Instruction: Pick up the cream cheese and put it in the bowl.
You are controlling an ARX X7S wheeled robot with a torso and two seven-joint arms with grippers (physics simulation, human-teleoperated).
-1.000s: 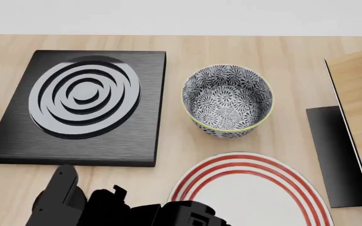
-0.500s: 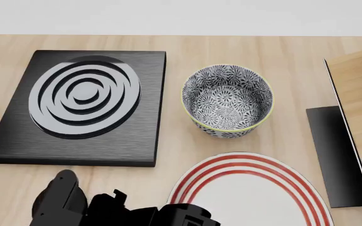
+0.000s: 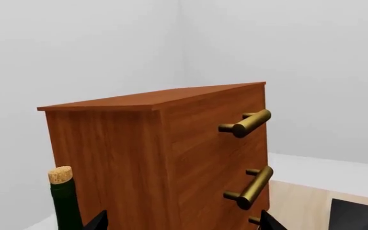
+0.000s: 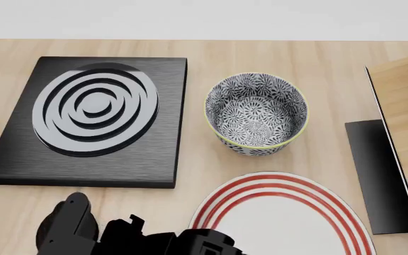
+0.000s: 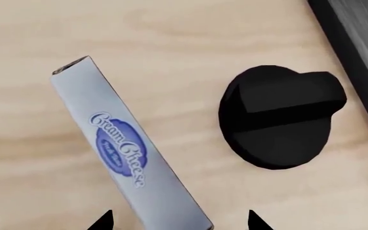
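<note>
Bowl (image 4: 256, 113) bare inside, upright.

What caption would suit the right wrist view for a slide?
Right wrist camera looking down on the cream cheese box lying on the wooden table beside a black knob, gripper fingertips just visible.

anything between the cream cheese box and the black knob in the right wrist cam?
Nothing. The right wrist view shows only bare wooden tabletop between the cream cheese box and the black knob.

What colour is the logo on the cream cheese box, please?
Dark blue oval with white script, on the cream cheese; right wrist view shows it best.
</note>
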